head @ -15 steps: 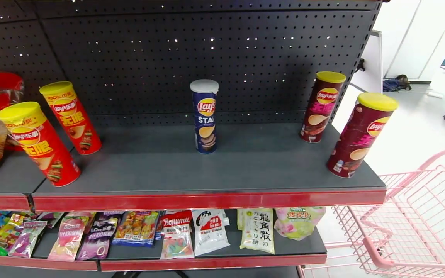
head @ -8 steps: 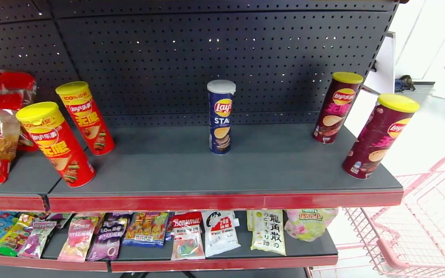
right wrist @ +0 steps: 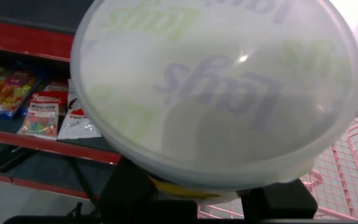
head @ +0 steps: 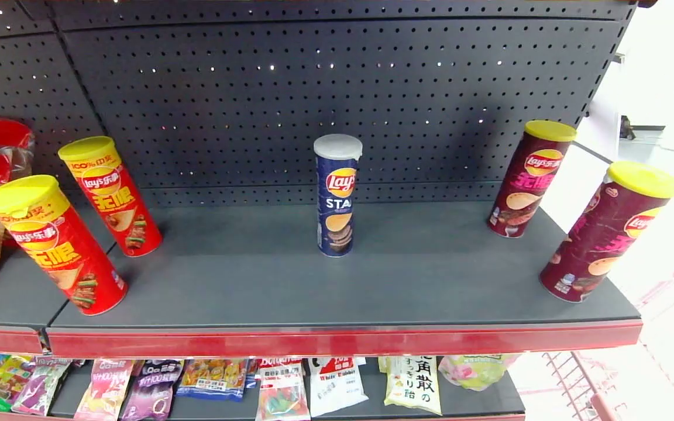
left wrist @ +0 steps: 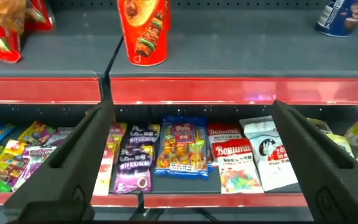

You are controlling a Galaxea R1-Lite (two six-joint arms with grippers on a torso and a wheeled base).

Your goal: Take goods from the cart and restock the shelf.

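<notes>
Both busy: pinching a plastic-lidded yellow crisp tube [right wrist: 216, 87] between the fingers [right wrist: 126, 193] of the right gripper [right wrist: 197, 202] near the pink wire cart [right wrist: 353, 168]; holding the left gripper [left wrist: 192, 107] with fingers [left wrist: 73, 162] spread before the red-edged grey metal shelf [left wrist: 229, 90].

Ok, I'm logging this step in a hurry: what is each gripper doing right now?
Left gripper: open, holding nothing.
Right gripper: closed on a chip can.

A dark grey shelf [head: 337, 292] with a red front edge carries standing chip cans: two red cans [head: 56, 242] at left, a blue can [head: 337, 196] in the centre and two maroon cans [head: 606, 231] at right, while a clear-lidded can [right wrist: 216, 87] is held in the right gripper beside the pink wire cart [right wrist: 353, 180].
</notes>
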